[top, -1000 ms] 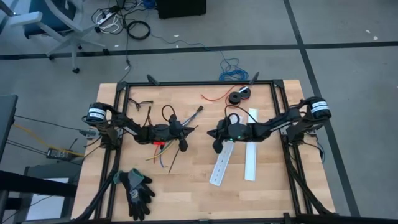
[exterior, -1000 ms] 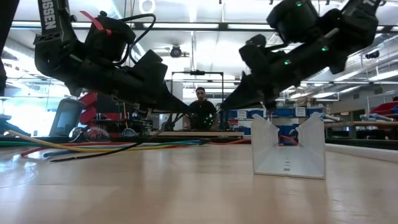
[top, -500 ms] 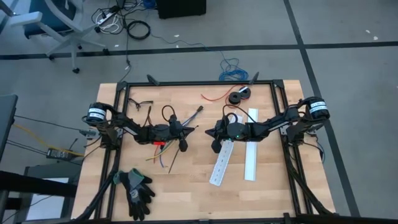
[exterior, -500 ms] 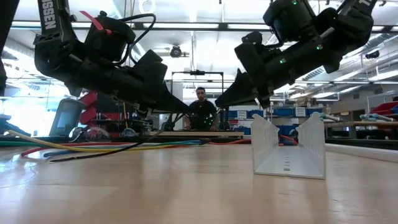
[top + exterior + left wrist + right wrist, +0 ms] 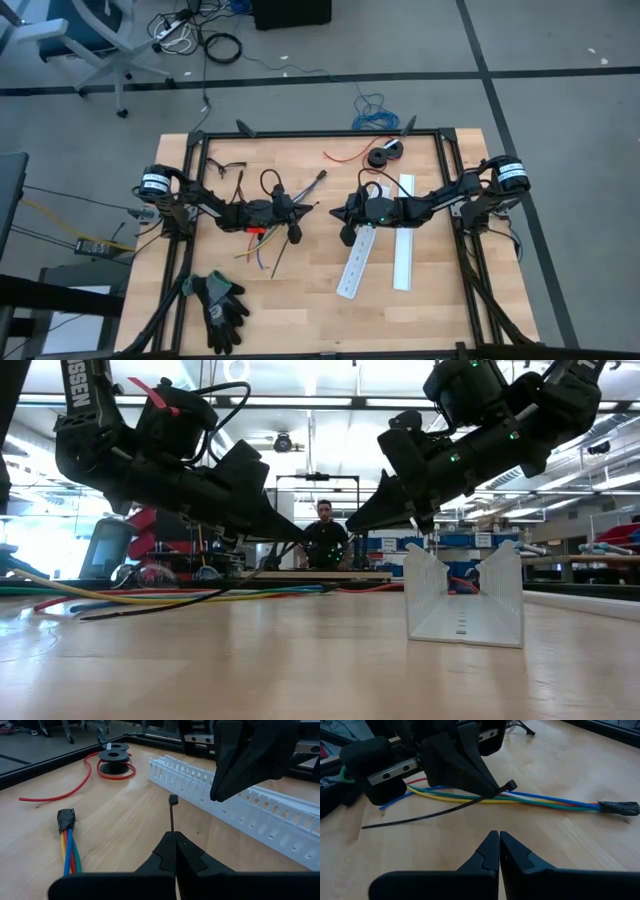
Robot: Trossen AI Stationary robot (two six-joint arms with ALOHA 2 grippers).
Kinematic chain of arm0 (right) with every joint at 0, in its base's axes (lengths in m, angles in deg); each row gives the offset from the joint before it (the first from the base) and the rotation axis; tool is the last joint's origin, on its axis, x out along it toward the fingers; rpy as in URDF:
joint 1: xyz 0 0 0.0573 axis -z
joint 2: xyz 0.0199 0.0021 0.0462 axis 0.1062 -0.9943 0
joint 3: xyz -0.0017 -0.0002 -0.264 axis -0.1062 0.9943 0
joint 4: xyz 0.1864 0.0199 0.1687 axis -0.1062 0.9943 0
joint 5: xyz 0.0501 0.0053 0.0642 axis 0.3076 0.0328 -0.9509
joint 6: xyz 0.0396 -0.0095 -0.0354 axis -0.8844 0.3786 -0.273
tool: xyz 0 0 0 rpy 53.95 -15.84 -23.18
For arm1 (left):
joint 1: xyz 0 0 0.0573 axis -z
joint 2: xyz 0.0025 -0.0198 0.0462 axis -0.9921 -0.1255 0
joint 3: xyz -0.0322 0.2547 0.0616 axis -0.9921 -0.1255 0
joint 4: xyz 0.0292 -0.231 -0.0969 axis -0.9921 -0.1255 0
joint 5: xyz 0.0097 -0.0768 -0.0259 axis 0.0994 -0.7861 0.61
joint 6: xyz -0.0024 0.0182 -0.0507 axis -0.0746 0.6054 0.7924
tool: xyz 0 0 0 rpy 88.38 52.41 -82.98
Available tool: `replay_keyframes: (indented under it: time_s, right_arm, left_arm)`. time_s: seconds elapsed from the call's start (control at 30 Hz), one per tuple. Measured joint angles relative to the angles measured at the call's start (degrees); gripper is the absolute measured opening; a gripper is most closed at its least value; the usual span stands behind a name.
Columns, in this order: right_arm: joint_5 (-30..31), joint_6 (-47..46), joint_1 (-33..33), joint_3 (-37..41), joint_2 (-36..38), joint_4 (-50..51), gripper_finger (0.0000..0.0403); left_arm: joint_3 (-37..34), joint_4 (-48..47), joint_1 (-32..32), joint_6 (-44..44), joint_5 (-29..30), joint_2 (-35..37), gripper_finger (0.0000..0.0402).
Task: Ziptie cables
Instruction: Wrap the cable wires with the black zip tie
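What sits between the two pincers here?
Only the zip tie's head, held out by the shut left pincer toward the right pincer; otherwise bare wood. The cables lie off to one side. The left wrist view shows it.

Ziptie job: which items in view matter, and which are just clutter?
Job:
- cables
- black zip tie, pinched in the shut left claw
- right claw, shut, empty

Clutter:
- red wire on black spool
- white slotted ducts
- black gloves
- blue wire coil, off the table
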Motion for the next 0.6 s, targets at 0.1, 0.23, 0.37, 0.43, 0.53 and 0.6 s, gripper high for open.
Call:
replay_keyframes:
  time_s: [0.1,0.23,0.37,0.43,0.53,0.6]
  right_arm:
    - [0.00,0.00,0.00,0.00,0.00,0.00,0.0004]
    - [0.00,0.00,0.00,0.00,0.00,-0.02,0.0002]
    - [0.00,-0.01,0.00,0.00,0.00,-0.04,0.0003]
    - [0.00,0.00,0.00,0.00,0.00,-0.04,0.0004]
    - [0.00,0.00,0.00,0.00,0.00,-0.04,0.0004]
    - [0.00,0.00,0.00,0.00,0.00,-0.04,0.0003]
  left_arm:
    - [0.00,0.01,-0.01,0.00,0.00,0.00,0.0001]
    - [0.00,0.02,-0.02,-0.20,0.00,0.00,0.0001]
    - [0.00,0.02,-0.01,-0.24,0.00,0.01,0.0001]
    - [0.00,0.02,0.00,-0.25,0.00,0.00,0.0001]
    - [0.00,0.04,0.00,-0.36,0.00,0.01,0.0001]
    - [0.00,0.04,-0.01,-0.37,-0.01,0.00,0.0001]
